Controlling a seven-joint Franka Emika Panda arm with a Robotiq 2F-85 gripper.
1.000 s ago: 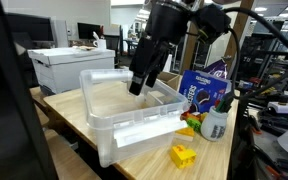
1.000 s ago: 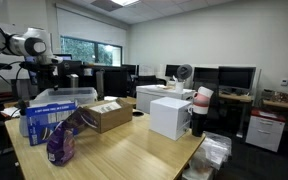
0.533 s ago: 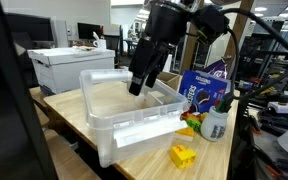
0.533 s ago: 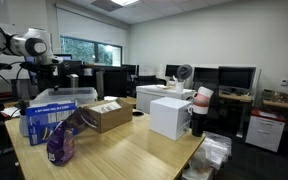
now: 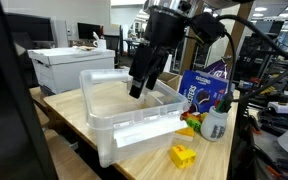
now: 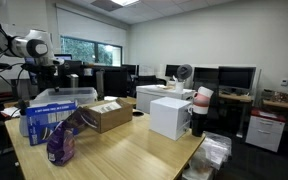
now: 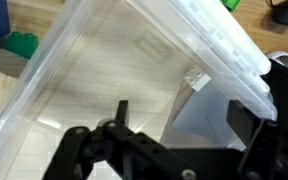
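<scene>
Against the frames of a second ago little is altered: the upper arm is seen shifted slightly at the top centre of an exterior view, while the gripper (image 5: 136, 88) is kept at mid-frame, just above the clear plastic bin (image 5: 134, 135); its jaws are spread wide and nothing is held; the work is judged paused at a hover over the bin; the bin is set on a wooden table (image 5: 72, 112), with a yellow block (image 5: 183, 155), a blue box (image 5: 204, 88) and a bottle (image 5: 215, 124) at lower right; an office with monitors (image 6: 234, 76) is seen behind
</scene>
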